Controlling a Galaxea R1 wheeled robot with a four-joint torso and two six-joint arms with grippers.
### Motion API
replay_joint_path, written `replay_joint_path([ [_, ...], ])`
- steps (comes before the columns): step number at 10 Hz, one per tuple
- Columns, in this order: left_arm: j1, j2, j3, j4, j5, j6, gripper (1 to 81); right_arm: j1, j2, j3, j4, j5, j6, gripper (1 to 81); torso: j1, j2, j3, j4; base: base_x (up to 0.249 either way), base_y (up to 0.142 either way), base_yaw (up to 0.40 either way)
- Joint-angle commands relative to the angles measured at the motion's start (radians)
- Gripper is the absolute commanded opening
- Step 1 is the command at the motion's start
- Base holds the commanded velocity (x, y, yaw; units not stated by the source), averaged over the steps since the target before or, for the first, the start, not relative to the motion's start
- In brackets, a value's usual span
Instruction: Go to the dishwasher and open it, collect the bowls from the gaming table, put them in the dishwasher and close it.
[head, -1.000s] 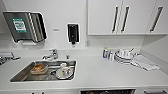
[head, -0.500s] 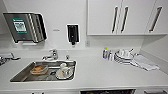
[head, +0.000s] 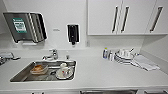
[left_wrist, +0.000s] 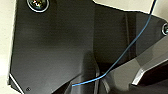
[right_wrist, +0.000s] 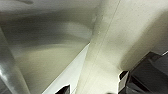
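I face a white kitchen counter (head: 105, 75) with a steel sink (head: 22, 76) set into it. Just below the counter's front edge runs a dark grey strip (head: 107, 92), which looks like the top of the dishwasher. A brushed steel face (right_wrist: 42, 42), probably the dishwasher front, stands close in the right wrist view, next to pale floor (right_wrist: 130, 32). The bowls and the gaming table are out of view. Dark parts of my right gripper (right_wrist: 140, 80) show at one edge of that view. The left wrist view holds the robot's dark plate (left_wrist: 55, 47) and a blue cable (left_wrist: 125, 55).
In the sink lie an orange-brown dish (head: 38, 68) and white crockery (head: 64, 71), behind them a tap (head: 51, 54). Small bottles (head: 106, 53), stacked plates with cups (head: 124, 56) and a cloth (head: 145, 62) sit at the counter's right. Wall cabinets (head: 120, 17), a towel dispenser (head: 25, 26) and a soap dispenser (head: 73, 33) hang above.
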Motion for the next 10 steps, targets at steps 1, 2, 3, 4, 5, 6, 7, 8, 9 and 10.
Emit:
replay_joint_path([
  [1,-0.051,-0.023,-0.028,0.0,0.059,0.014,81.1,0.022,-0.004,-0.057,-0.16,-0.106,-0.206,81.1,0.0,0.0,0.0,0.0,0.0,0.0,0.0],
  [2,-0.068,-0.027,-0.045,0.001,0.061,0.014,81.1,-0.035,0.045,-0.118,-0.242,-0.115,-0.293,81.1,0.0,0.0,0.0,0.0,0.0,0.0,0.0],
  [3,-0.083,-0.028,-0.067,0.003,0.061,0.015,81.1,-0.095,0.123,-0.223,-0.338,-0.115,-0.411,81.1,0.0,0.0,0.0,0.0,0.0,0.0,0.0],
  [4,-0.093,-0.028,-0.082,0.003,0.061,0.015,81.1,-0.151,0.189,-0.299,-0.375,-0.115,-0.547,81.1,0.0,0.0,0.0,0.0,0.0,0.0,0.0],
  [5,-0.1,-0.028,-0.091,0.003,0.061,0.015,81.1,-0.187,0.235,-0.358,-0.377,-0.106,-0.66,81.1,0.0,0.0,0.0,0.0,0.0,0.0,0.0],
  [6,-0.109,-0.028,-0.098,0.0,0.059,0.014,81.1,-0.211,0.293,-0.431,-0.374,-0.103,-0.75,81.1,0.0,0.0,0.0,0.0,0.0,0.0,0.0],
  [7,-0.113,-0.028,-0.099,0.0,0.059,0.014,81.1,-0.23,0.324,-0.472,-0.375,-0.098,-0.788,81.1,0.0,0.0,0.0,0.0,0.0,0.0,0.0],
  [8,-0.114,-0.028,-0.099,0.0,0.059,0.014,81.1,-0.239,0.343,-0.5,-0.374,-0.094,-0.817,81.1,0.0,0.0,0.0,0.0,0.0,0.0,0.0],
  [9,-0.114,-0.024,-0.099,0.0,0.059,0.014,81.1,-0.253,0.351,-0.501,-0.374,-0.091,-0.857,81.1,0.0,0.0,0.0,0.0,0.0,0.0,0.0],
  [10,-0.113,-0.02,-0.099,0.0,0.059,0.014,81.1,-0.27,0.357,-0.494,-0.371,-0.051,-0.897,81.1,0.0,0.0,0.0,0.0,0.0,0.0,0.0],
])
